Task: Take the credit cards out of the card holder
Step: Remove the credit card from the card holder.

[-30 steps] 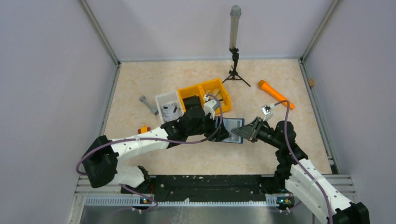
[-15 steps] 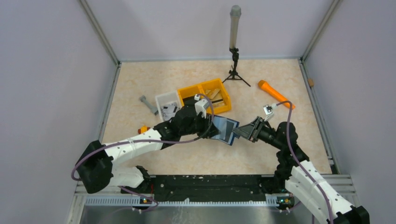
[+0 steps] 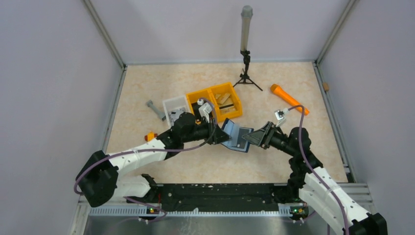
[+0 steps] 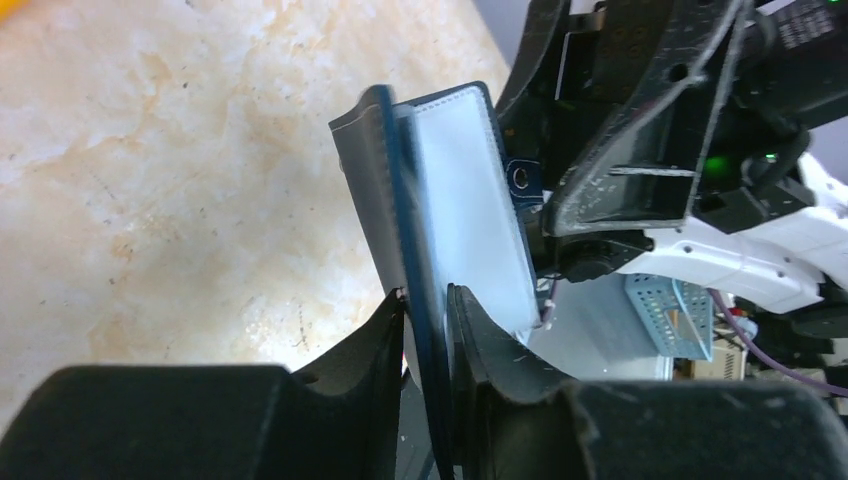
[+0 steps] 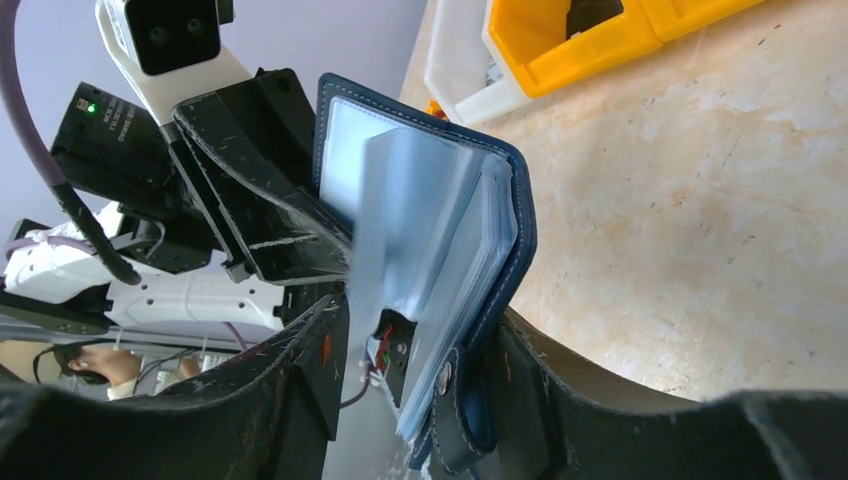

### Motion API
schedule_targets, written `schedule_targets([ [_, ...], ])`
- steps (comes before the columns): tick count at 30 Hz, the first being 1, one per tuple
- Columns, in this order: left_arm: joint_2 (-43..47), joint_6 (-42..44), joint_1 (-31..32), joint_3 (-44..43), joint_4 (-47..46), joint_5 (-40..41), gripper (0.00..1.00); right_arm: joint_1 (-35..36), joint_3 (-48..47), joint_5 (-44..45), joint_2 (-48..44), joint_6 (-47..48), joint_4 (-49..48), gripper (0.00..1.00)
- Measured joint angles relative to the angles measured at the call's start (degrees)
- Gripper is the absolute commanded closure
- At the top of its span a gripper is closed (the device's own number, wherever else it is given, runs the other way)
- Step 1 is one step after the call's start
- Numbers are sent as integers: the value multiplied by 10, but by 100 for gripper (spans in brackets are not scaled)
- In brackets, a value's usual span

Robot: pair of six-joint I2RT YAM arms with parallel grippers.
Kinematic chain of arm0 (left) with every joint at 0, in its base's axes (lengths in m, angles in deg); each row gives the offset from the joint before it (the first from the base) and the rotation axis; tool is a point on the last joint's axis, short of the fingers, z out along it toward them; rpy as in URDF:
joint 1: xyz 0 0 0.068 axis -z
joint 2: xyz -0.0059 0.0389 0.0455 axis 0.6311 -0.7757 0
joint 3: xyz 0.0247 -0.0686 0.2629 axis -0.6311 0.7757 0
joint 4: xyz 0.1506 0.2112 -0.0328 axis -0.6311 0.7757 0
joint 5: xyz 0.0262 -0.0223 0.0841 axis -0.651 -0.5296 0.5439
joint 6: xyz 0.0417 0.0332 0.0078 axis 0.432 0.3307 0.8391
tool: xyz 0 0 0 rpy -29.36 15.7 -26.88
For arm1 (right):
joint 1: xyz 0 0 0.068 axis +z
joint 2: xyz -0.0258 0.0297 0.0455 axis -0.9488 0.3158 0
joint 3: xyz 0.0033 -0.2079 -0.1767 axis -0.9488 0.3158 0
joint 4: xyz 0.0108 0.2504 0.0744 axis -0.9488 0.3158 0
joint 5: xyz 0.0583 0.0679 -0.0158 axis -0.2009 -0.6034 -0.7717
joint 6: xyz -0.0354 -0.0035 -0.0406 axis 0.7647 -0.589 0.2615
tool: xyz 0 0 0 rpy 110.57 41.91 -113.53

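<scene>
Above the beige worktop [image 3: 161,83] at mid-frame, the card holder [image 3: 235,136] is held open — left claw [image 4: 427,300] pinching one cover, right claw [image 5: 420,312] closing on the other.

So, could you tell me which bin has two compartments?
The yellow bin, split by a middle divider; the smaller white bin sits beside it on its left.

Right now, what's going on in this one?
The left arm holds the navy card holder up above the table between the grippers. The left gripper pinches one cover, the right gripper is closing on the other side near the snap tab. The holder is partly open, its pale sleeves fanned out. No credit cards show outside it.
</scene>
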Motion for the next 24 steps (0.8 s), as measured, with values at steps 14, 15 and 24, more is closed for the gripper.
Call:
schedule_targets([
  [14, 15, -47, -13, 44, -111, -23, 32, 0, 3, 6, -9, -3, 7, 100],
  [15, 18, -43, -13, 43, -107, -23, 23, 0, 3, 9, -11, 3, 18, 100],
  [24, 11, 26, 2, -1, -33, -22, 3, 0, -35, 42, 6, 63, 114, 100],
])
